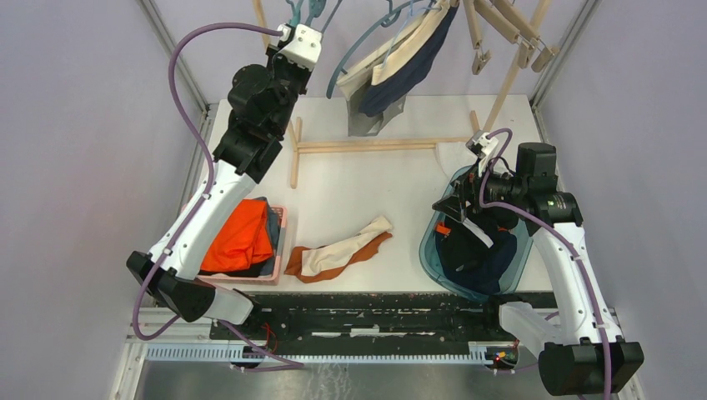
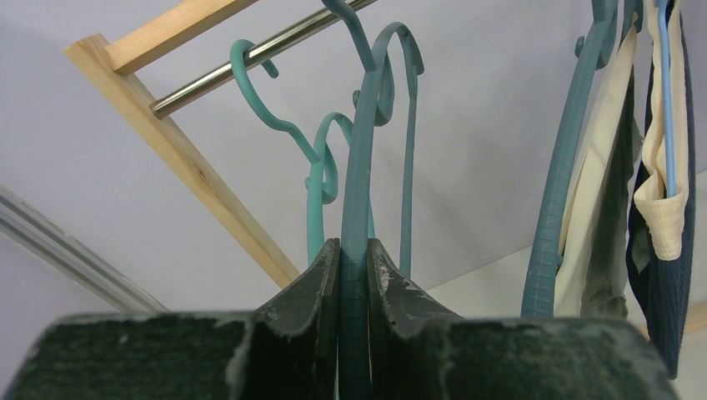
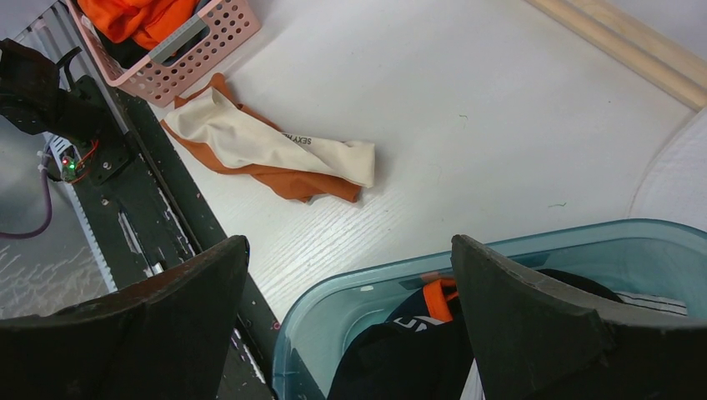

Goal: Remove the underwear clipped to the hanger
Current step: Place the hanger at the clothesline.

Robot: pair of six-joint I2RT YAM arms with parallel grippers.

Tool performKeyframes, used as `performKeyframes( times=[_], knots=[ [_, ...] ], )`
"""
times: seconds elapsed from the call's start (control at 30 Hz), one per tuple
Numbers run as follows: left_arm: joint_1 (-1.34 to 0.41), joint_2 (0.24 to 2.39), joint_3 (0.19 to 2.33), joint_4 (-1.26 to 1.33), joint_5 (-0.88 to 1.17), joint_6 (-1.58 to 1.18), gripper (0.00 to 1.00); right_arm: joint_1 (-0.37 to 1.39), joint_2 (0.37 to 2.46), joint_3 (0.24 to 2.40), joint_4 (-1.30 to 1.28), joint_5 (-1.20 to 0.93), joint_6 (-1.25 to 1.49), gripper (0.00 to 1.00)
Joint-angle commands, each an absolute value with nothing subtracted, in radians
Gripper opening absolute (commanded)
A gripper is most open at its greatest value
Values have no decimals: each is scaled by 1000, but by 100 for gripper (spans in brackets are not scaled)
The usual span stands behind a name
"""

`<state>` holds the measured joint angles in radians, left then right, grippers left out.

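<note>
- Currently, the left hand [image 2: 353,258] is raised at the far left of the wooden rack [image 2: 175,142], with both fingers pressed together on the stem of a teal hanger [image 2: 360,150]
- The clamped hanger runs straight up from between the fingers, and its hook reaches the metal rail [image 2: 250,58]
- One more teal hanger hangs on the same rail just behind the clamped one; no cloth is visible on it
- To the right of these, the hanging underwear [image 1: 408,62] stays on its hangers: cream, grey and navy pieces, the navy one with a cream waistband
- The right hand [image 3: 348,246] hovers over the far end of the teal bin [image 3: 350,308], fingers wide apart and holding nothing
- Inside the bin lie dark garments [image 3: 392,367] with orange and white trim
- On the counter [image 3: 467,108], between the bin and the pink basket [image 3: 208,42], a cream and orange piece [image 3: 275,150] lies flat, apart from both containers
- The pink basket sits at the near left and holds a bright orange cloth [image 1: 238,242] over darker fabric
</note>
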<state>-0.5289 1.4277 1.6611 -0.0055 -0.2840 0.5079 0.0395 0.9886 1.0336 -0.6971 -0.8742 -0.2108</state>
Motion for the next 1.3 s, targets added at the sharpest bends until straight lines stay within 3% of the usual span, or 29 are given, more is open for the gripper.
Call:
performKeyframes(
  times=[0.0, 0.53, 1.27],
  knots=[
    [-519, 1429, 1677, 94, -298, 545, 3, 46, 982, 1040, -685, -886, -231, 100],
    [-516, 1407, 1586, 145, -276, 534, 3, 45, 987, 1043, -699, -890, -243, 100],
    [-496, 1492, 1634, 182, -277, 561, 3, 49, 996, 1045, -708, -894, -253, 100]
  ],
)
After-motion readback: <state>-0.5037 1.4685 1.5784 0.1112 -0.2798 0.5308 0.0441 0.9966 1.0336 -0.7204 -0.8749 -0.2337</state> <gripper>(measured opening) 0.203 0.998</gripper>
